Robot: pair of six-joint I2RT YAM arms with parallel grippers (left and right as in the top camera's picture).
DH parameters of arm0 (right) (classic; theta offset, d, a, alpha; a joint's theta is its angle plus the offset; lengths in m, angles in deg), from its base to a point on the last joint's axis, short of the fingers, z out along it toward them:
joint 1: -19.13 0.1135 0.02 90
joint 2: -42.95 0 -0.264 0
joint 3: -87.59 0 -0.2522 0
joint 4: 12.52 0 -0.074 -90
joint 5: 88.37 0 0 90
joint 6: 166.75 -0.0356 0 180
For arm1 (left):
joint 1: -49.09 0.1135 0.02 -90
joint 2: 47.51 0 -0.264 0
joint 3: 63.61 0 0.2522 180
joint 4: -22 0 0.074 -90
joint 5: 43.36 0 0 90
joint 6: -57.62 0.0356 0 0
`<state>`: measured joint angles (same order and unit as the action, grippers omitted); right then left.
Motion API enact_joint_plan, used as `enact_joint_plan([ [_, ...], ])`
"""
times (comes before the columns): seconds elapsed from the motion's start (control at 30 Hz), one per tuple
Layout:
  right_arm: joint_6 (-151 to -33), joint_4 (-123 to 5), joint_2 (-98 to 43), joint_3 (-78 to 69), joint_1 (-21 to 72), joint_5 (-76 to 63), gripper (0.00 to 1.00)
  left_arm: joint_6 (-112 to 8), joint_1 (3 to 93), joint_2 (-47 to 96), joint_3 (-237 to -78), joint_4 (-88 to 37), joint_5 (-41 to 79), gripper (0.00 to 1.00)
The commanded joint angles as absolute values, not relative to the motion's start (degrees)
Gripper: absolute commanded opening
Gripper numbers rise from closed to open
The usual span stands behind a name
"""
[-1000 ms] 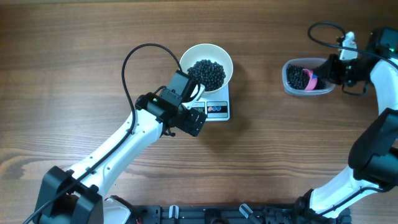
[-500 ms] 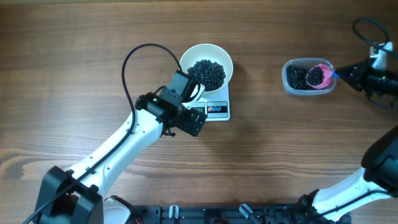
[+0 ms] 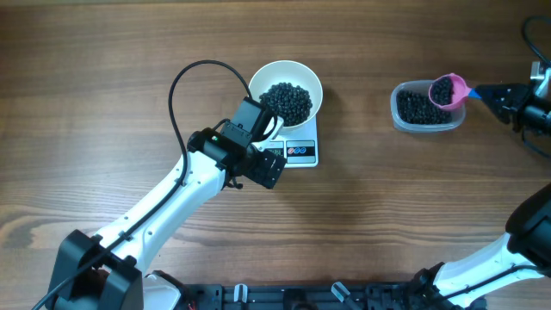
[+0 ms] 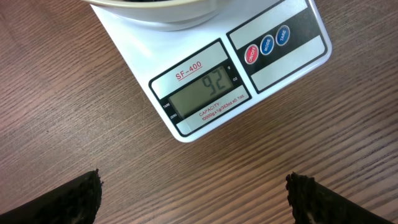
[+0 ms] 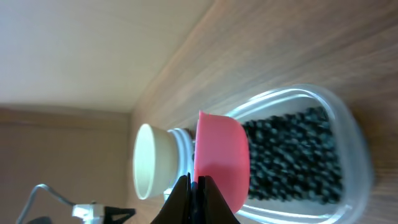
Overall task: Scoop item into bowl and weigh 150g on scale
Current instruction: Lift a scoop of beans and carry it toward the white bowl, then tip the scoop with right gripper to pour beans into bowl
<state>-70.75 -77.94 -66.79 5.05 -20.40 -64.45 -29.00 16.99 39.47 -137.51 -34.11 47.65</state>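
The carry of a scoopful is in hand: the right end effector (image 5: 194,198), pinched shut on the blue handle (image 3: 479,90), holds the loaded pink plastic scoop (image 3: 448,89) above the clear tub (image 3: 400,116). Next it should travel level toward 9 o'clock to the glossy white bowl (image 3: 258,82) of round black beads (image 3: 287,101) on the flat scale (image 4: 280,68), which reads 92. The left end effector (image 4: 196,199) hovers with its fingers spread wide.

1. The table (image 3: 103,52) is brown wood, with long lines in the wood going from side to side.
2. A small white scale (image 3: 301,152) lies flat on the table, near the middle. Its little screen and round buttons are on the near edge.
3. A clear plastic tub (image 3: 396,110) sits on the table too, to the right of the scale and well apart from it.
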Motion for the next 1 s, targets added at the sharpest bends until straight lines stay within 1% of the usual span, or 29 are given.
enact_joint_plan([
  [0.0,-71.64,-78.20,-67.75,4.46,-20.11,-72.65,0.04,-28.34,17.05,38.53,-137.25,-33.96,47.35,1.00],
  [0.1,-75.84,-77.98,-67.75,4.46,-18.41,-72.60,0.04,-28.34,17.05,38.53,-137.25,-33.96,47.35,1.00],
  [0.23,-75.91,-77.74,-67.75,4.46,-13.95,-72.60,0.04,-28.34,17.05,38.51,-137.25,-33.96,47.35,1.00],
  [0.3,-75.93,-77.30,-67.75,4.46,-10.43,-72.60,0.04,-28.34,17.05,38.53,-137.25,-33.96,47.35,1.00],
  [0.37,-78.86,-76.14,-67.75,4.46,-7.15,-72.58,0.04,-28.34,17.05,38.51,-137.25,-33.96,47.35,1.00],
  [0.5,-85.87,-71.40,-67.75,4.46,-0.47,-72.58,0.04,-28.34,17.05,38.51,-137.25,-33.96,47.35,1.00],
  [0.67,-87.80,-66.77,-67.75,4.46,6.97,-72.56,0.04,-28.34,17.05,38.51,-137.25,-33.96,47.35,1.00],
  [0.8,-87.95,-60.71,-67.75,4.46,12.47,-72.56,0.04,-28.34,17.05,38.53,-137.25,-33.96,47.35,1.00],
  [0.97,-93.96,-50.55,-67.55,4.59,18.51,-70.94,0.04,-28.34,17.05,38.53,-137.25,-33.96,47.35,1.00],
])
